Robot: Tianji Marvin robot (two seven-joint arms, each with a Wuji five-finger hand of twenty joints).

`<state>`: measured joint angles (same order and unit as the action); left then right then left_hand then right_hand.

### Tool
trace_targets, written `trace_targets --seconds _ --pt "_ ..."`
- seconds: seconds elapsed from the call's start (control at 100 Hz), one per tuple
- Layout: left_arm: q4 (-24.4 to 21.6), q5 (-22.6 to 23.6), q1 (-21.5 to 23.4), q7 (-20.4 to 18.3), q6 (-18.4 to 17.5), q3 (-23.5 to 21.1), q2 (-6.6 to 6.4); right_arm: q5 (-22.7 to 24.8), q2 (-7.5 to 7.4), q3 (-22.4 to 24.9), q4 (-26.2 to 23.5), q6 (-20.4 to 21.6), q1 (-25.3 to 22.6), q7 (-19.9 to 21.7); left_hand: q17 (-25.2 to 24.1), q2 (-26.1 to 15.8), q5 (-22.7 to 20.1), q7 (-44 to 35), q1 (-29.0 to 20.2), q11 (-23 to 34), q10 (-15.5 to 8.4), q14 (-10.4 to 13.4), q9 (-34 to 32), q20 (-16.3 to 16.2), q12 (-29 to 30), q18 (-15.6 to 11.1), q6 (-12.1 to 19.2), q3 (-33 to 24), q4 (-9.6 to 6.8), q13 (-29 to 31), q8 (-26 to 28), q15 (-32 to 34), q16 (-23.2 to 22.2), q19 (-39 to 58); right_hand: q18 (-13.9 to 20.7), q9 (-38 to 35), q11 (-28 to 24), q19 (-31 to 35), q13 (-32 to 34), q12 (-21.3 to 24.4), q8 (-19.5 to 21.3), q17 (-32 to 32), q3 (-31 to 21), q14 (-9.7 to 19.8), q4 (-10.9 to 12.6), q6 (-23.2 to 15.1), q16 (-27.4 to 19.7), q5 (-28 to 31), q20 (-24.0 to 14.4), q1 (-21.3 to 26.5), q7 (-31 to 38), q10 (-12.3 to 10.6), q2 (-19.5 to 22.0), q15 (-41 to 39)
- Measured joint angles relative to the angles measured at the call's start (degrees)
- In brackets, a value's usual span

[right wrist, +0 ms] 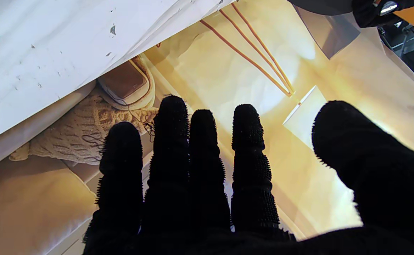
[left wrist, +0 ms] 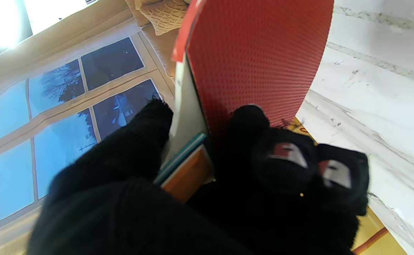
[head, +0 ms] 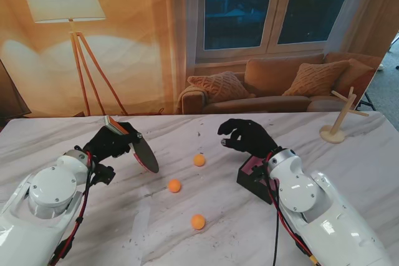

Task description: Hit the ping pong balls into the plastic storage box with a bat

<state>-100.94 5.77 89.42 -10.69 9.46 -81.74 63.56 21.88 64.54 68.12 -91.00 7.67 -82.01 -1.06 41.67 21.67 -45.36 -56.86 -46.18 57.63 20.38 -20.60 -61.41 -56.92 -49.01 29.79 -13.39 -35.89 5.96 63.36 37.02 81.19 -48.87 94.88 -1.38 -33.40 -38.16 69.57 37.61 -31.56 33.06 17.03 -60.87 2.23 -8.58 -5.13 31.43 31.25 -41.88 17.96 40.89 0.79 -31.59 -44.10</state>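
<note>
My left hand (head: 111,142) fingers grip the stiff, light bat (head: 144,153) by its handle, blade toward half past four, while my right hand (head: 247,136) hangs released, holding nothing.

A: What colour are the ping pong balls (head: 174,185)?
B: Orange, all three. The bat (left wrist: 256,60) has pimpled red rubber; its other face looks dark.
A: The hands?
B: Left hand (head: 111,142) and right hand (head: 247,136) wear black gloves. The surface (head: 349,160) is white marble, grey-veined.
</note>
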Motion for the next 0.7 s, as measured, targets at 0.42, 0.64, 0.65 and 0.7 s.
trace_targets --seconds 0.42,0.64,0.65,0.7 --pt "0.01 -1.18 0.65 2.00 -0.97 0.62 0.67 3.11 0.11 -6.51 4.31 -6.35 8.28 0.58 0.05 0.00 0.00 -0.04 0.14 0.02 -0.21 0.25 0.00 1.23 0.01 -0.11 0.32 -0.01 0.00 0.02 0.02 0.04 0.03 0.49 0.00 0.02 -0.14 0.09 0.01 -0.59 0.21 -0.91 -2.86 0.00 -0.07 0.08 -0.10 2.99 -0.01 2.85 0.11 0.08 -2.94 0.29" --pt "-0.36 -1.14 1.79 2.78 -1.71 0.29 0.84 2.09 0.59 -9.97 6.80 -8.71 11.07 1.35 0.09 0.00 0.00 -0.05 0.15 0.04 -0.21 0.26 0.00 1.27 0.01 -0.15 0.32 -0.02 0.00 0.03 0.47 0.13 0.03 0.54 0.04 1.32 1.91 -7.32 -3.85 1.37 -0.56 -4.45 -3.86 -0.02 -0.17 1.74 -5.32 3.58 3.81 3.47 -0.36 -0.03 -4.28 9.03" --pt "-0.39 -1.14 1.84 2.81 -1.73 0.27 0.85 2.09 0.59 -10.11 6.90 -8.76 11.18 1.43 0.10 0.00 0.00 -0.05 0.15 0.04 -0.21 0.26 0.00 1.27 0.01 -0.15 0.33 -0.02 0.00 0.03 0.48 0.13 0.03 0.54 0.08 1.32 2.29 -7.80 -4.08 1.62 -0.65 -4.64 -4.14 -0.02 0.01 1.99 -6.21 3.58 3.98 3.47 -0.39 -0.03 -4.28 10.35" --pt "-0.52 -1.13 2.12 3.05 -1.87 0.13 0.89 2.15 0.62 -11.01 7.53 -8.93 11.86 1.75 0.72 0.00 -0.53 -0.08 0.22 0.04 -0.41 0.35 -1.00 1.29 0.01 -0.16 0.37 -0.02 0.00 0.66 0.49 0.46 0.04 0.88 0.15 3.63 2.67 -10.12 -5.07 2.83 -1.21 -5.41 -4.17 0.01 0.01 2.56 -7.50 3.58 5.11 3.48 -0.60 -0.08 -4.28 12.40"
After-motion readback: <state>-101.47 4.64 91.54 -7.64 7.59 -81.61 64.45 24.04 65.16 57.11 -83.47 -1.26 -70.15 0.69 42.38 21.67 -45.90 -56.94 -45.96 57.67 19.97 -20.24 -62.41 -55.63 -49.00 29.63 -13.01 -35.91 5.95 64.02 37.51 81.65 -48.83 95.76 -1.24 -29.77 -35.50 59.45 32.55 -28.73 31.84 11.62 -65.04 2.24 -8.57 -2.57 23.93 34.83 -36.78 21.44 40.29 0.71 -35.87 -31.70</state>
